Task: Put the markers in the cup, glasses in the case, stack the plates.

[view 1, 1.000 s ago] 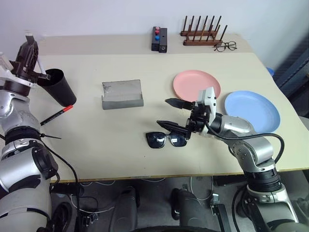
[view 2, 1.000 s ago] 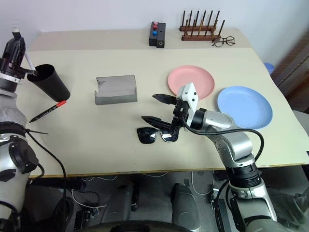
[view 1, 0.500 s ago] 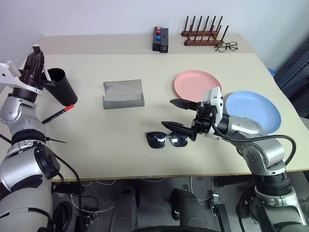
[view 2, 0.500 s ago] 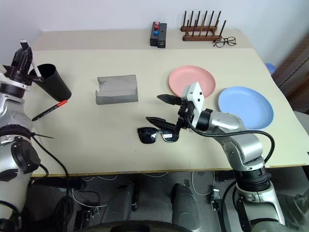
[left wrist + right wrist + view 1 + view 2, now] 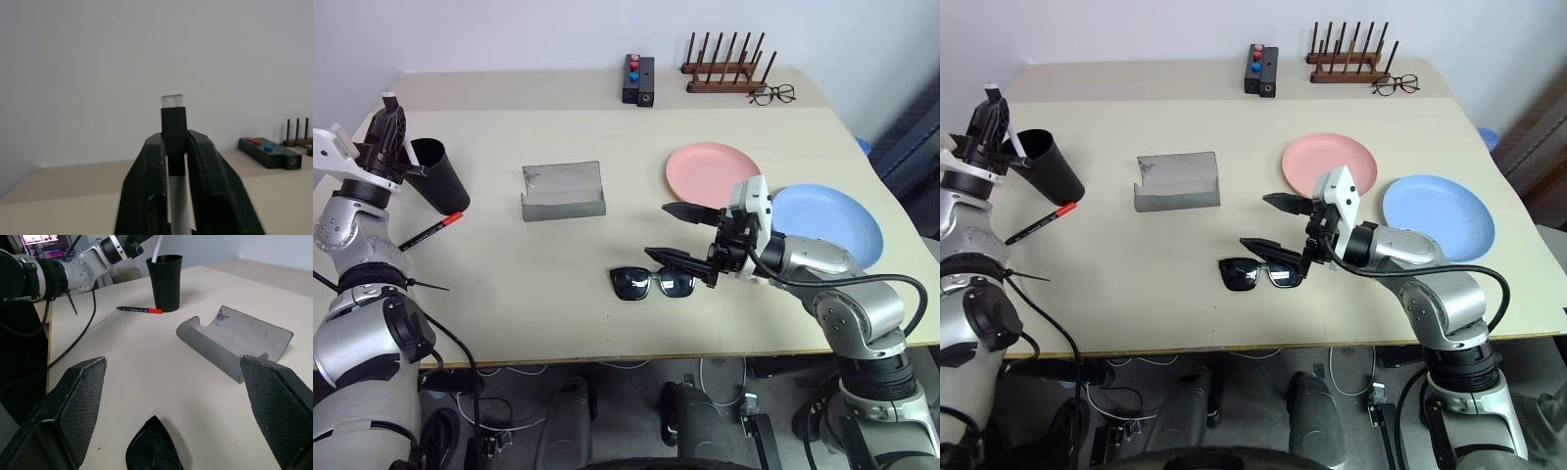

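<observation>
My left gripper (image 5: 388, 106) is raised at the far left, shut on the black marker (image 5: 173, 128) with the pale tip. The marker's white shaft slants down into the tall black cup (image 5: 436, 176). The red-capped marker (image 5: 431, 231) lies on the table beside the cup. My right gripper (image 5: 657, 230) hangs open just above the black sunglasses (image 5: 651, 284), with nothing between its fingers (image 5: 73, 416). The open grey case (image 5: 563, 191) lies to the left behind them. The pink plate (image 5: 710, 171) and the blue plate (image 5: 832, 225) lie side by side on the right.
Along the table's back edge stand a black box with red and blue buttons (image 5: 637, 78) and a wooden peg rack (image 5: 724, 69), with wire-framed spectacles (image 5: 771, 94) beside them. The table's right edge runs close to the blue plate.
The picture has shifted slightly with the camera. My left gripper has come down a little, my right gripper has drawn slightly to the right, and the black marker stays in the left gripper over the cup.
</observation>
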